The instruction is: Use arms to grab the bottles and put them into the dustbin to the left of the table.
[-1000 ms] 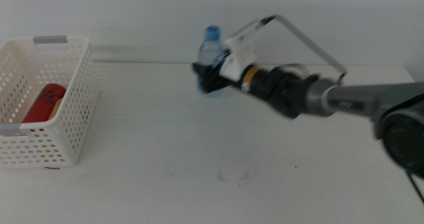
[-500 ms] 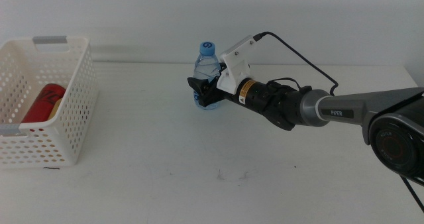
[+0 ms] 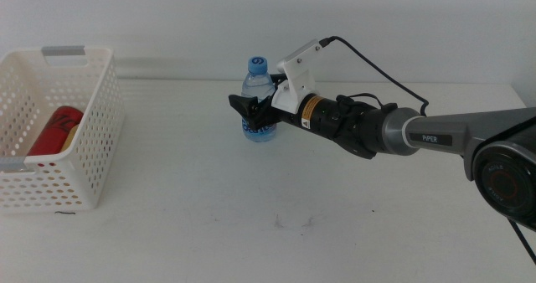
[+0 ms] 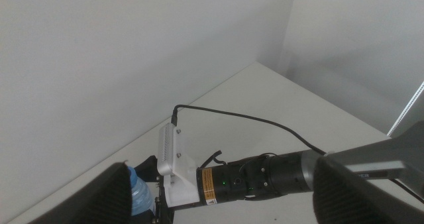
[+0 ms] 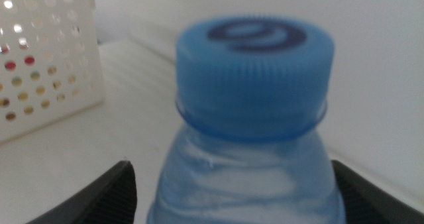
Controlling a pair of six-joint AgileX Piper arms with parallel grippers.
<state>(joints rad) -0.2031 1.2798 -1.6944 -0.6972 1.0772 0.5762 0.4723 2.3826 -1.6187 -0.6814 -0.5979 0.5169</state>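
The white table [image 3: 251, 233] fills most of the middle view, plain apart from a few faint dark scuffs near its front edge. At its far left stands the dustbin [image 3: 92, 141], a white perforated basket with grey handles, and a slim red can [image 3: 57, 128] lies inside it on its side, with a bit of yellow just beside it that is too hidden to name. The right arm [image 3: 402, 135] comes in from the right side and stretches leftward across the far half of the table, dark and tubular with a white casing, an orange-tan band and a black cable looping above it. The right gripper [image 3: 251, 114] sits at the end of that arm, its dark jaws set on either side of the water bottle [image 3: 256, 99] at label height; the right wrist view shows a jaw on each side of the bottle with its body filling the space between, but whether the pads press on it I cannot tell. The bottle is clear with a blue cap [image 5: 255, 65], upright, its base on the tabletop, well to the right of the dustbin and toward the far edge. The left gripper [image 4: 218, 201] is held high over the table with its jaws spread wide and nothing between them, looking down on the right arm and the bottle.
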